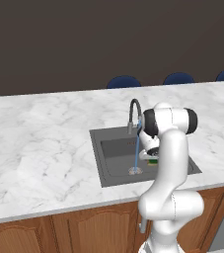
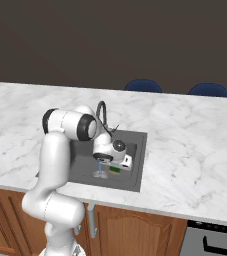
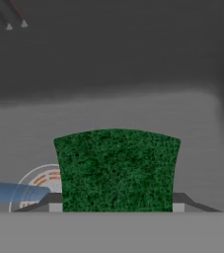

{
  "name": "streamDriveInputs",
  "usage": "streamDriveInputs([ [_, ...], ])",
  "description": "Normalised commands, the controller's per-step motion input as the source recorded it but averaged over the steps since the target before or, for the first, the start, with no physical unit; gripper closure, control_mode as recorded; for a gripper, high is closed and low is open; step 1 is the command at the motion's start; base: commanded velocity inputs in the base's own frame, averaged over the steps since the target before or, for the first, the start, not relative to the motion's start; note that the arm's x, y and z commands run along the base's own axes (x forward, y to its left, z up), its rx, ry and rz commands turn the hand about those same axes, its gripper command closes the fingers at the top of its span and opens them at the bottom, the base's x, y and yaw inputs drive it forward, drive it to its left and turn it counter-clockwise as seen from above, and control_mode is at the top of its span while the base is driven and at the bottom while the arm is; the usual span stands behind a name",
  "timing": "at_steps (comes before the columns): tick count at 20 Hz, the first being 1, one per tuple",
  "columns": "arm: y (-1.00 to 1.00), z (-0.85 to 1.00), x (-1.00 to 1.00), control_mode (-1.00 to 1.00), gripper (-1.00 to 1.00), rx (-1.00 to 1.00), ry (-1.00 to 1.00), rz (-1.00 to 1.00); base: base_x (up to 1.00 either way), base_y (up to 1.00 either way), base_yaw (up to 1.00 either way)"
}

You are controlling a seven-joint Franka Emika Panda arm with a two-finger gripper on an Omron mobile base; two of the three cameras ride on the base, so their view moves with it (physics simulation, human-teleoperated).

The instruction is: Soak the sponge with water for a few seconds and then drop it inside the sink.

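Soaking step, sponge held over the basin. Your gripper [image 3: 116, 207] is closed on the sponge [image 3: 116, 170], whose green face fills the lower middle of the hand view; the two dark finger tips [image 3: 52, 201] flank it at either side. In the left base view the sponge [image 1: 154, 161] shows as a small green-and-yellow block under the wrist, inside the sink [image 1: 108, 175] and just beside the water [image 1: 136, 150], which falls as a thin blue stream from the gooseneck faucet [image 1: 133, 111] to the drain [image 1: 135, 171]. In the right base view the sponge [image 2: 115, 170] again sits beside the stream [image 2: 100, 169], not plainly in it. The hand view agrees: the blue stream [image 3: 12, 191] crosses the drain [image 3: 42, 180] and ends beside the sponge's edge, though whether the two touch cannot be told.

Judged from this, you are holding the sponge close to the flow, low in the sink. The next move calls for a short sideways shift toward the stream so that water strikes the green face, a brief hold there, then opening the jaws over the basin floor.

The sponge looks coarse and speckled, dark green, its top edge bowed slightly. It lies well within the sink walls, so a release here should land inside.
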Motion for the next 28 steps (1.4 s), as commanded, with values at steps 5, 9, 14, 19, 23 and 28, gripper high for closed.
streamDriveInputs([
  [5,-0.05,-0.22,0.0,-1.0,1.0,-0.02,-0.01,0.0,0.0,0.0,0.0],
  [9,0.0,-0.07,0.0,-1.0,1.0,-0.01,-0.01,0.0,0.0,0.0,0.0],
  [14,0.0,0.0,0.0,-1.0,1.0,0.0,0.0,0.0,0.0,0.0,0.0],
  [19,0.0,0.0,0.0,-1.0,-1.0,0.0,0.0,0.0,0.0,0.0,0.0],
  [23,0.0,0.0,0.0,-1.0,-1.0,0.0,0.0,0.0,0.0,0.0,0.0],
  [28,0.0,0.0,0.0,-1.0,-1.0,0.0,0.0,0.0,0.0,0.0,0.0],
])
